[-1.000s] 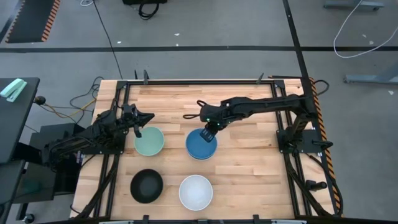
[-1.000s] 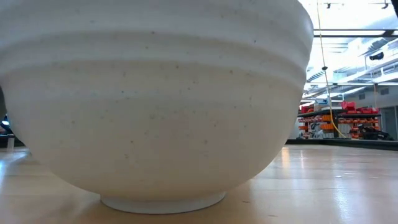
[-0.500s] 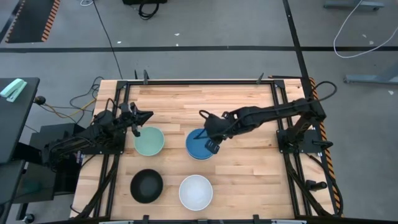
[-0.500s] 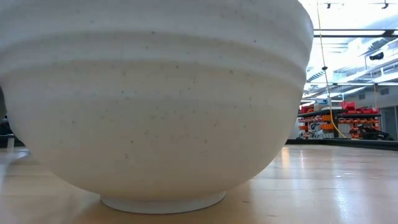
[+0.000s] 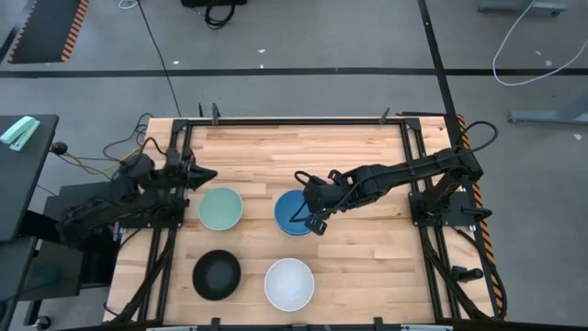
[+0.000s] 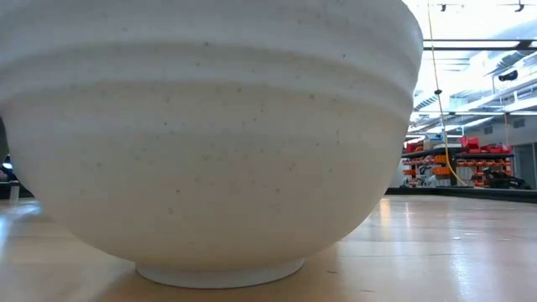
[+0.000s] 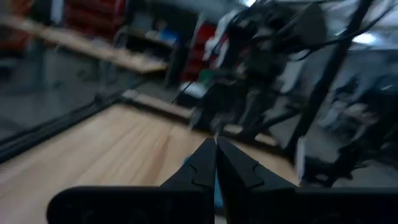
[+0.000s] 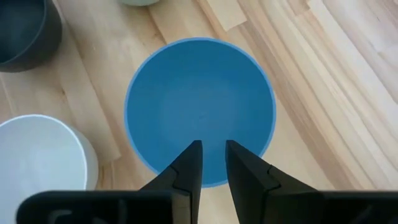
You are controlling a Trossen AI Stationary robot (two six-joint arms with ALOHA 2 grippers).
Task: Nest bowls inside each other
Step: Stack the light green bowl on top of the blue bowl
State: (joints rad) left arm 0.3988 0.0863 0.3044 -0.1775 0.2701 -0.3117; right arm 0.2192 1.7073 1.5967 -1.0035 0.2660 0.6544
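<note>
key relation: blue bowl (image 8: 200, 109) sits directly under right gripper (image 8: 212, 163); tips hang over its near rim, nothing between them.
right gripper state: fingers slightly apart, holding nothing; gap looks too narrow to call released wide, but not clenched.
bowl axis: round, no long axis; any rim point works for a pinch.
blue bowl detail: in high view a paler rim shows under its lower edge, so prob. already sits in another bowl; can't confirm.
nearer arm: right, by far. left gripper (image 5: 204, 173) is clenched shut, empty, just inside the table's side edge.
left's neighbour: mint bowl (image 5: 220, 208) lies just beside left gripper, toward table centre.
others: white bowl (image 5: 289, 283) and black bowl (image 5: 217, 274) lie near right gripper, past the blue one, apart from each other.
obstruction: none seen over blue bowl; table (image 5: 358, 147) bare around it.
</note>
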